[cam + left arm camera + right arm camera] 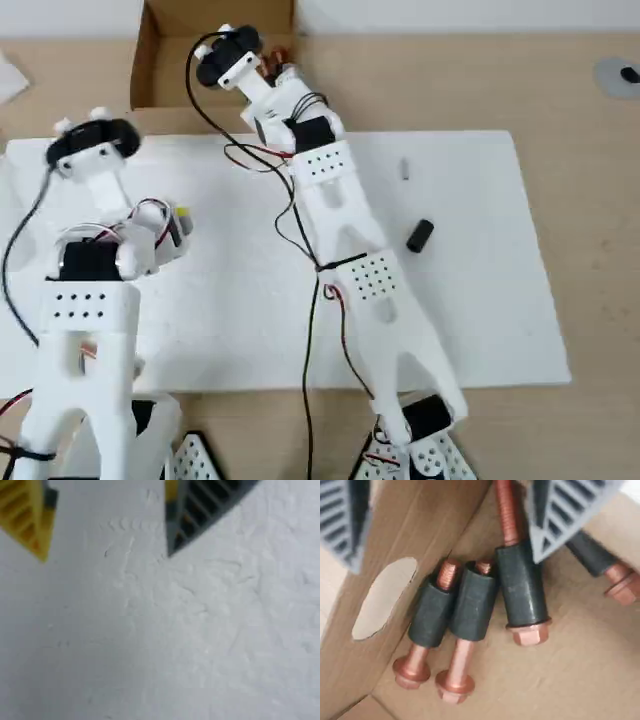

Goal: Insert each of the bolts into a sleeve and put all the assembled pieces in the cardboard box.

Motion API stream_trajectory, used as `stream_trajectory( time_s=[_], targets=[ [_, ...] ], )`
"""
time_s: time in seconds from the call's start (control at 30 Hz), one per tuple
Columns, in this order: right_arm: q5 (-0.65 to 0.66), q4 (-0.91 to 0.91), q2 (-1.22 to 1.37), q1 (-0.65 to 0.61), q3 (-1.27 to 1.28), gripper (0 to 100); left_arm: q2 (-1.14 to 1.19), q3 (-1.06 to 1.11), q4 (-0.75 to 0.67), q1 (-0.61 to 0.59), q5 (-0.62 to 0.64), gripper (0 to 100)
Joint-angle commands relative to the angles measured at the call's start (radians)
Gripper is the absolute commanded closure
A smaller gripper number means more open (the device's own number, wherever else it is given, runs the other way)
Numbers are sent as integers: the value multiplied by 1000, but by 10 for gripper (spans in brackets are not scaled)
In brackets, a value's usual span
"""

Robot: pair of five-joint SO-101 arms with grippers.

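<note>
place: robotics lab bench | cues: wooden table [600, 200], white foam board [470, 300], exposed wiring [311, 335]

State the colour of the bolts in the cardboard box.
The bolts are copper-coloured; the right wrist view shows it best.

- A pale wooden counter [590, 200] carried everything.
- A white foam sheet [470, 300] covered its middle.
- A grey round disc [617, 76] sat at its far right edge.
</note>
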Motion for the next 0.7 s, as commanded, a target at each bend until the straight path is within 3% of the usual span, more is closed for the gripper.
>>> stream_trajectory(
  time_s=[0.0,0.17,0.27,0.37,0.5,0.67],
  targets=[
    [9,37,-30,-22,-59,728,5,-66,101,-69,-5,832],
    [-11,213,-180,-10,-51,728,62,-265,422,-110,-296,832],
    [-54,374,-263,-5,-53,729,131,-422,588,-114,-377,832],
    [-64,562,-332,-5,-51,729,216,-516,651,-149,-265,836],
    [-92,778,-410,-4,-53,729,291,-503,649,-321,-92,836],
    [-110,786,-484,41,-33,730,332,-433,649,-499,-41,836]
  ],
)
